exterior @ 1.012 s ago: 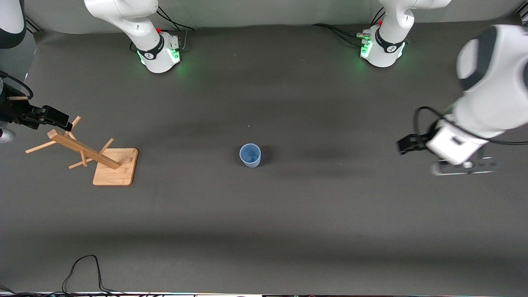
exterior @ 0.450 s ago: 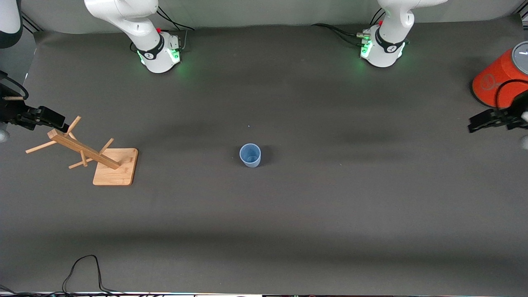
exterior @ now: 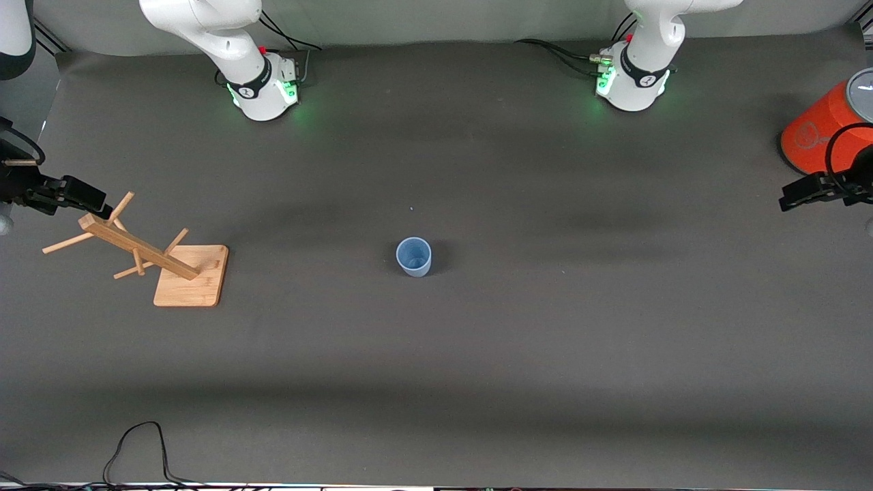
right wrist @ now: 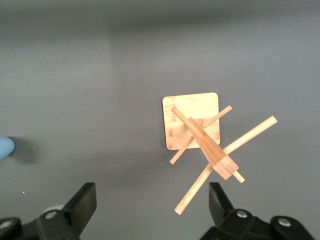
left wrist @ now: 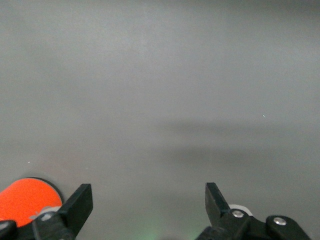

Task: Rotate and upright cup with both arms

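Since the earlier frames, the left gripper (exterior: 791, 199) had withdrawn to the right edge of the front view, uncovering the orange cylinder (exterior: 815, 136) at that frame's upper right; the right gripper (exterior: 92, 201) had barely shifted. Cup (exterior: 413, 256): stood upright, mouth up, at the centre of the frame on the dark table (exterior: 477, 354), well apart from both grippers and every table edge, with bare mat around it on all sides. Left gripper: hung by the frame's right edge, just below the cylinder; its wrist view showed the fingers (left wrist: 80, 202) spread wide with nothing between them. Right gripper: hung at the frame's left edge, over the top of the wooden peg rack (exterior: 136, 249); its fingers (right wrist: 85, 200) were likewise spread wide and held nothing. Rack: stood at centre-left of the frame on a square wooden base. Black cable (exterior: 136, 443): looped onto the table at the frame's lower left edge.
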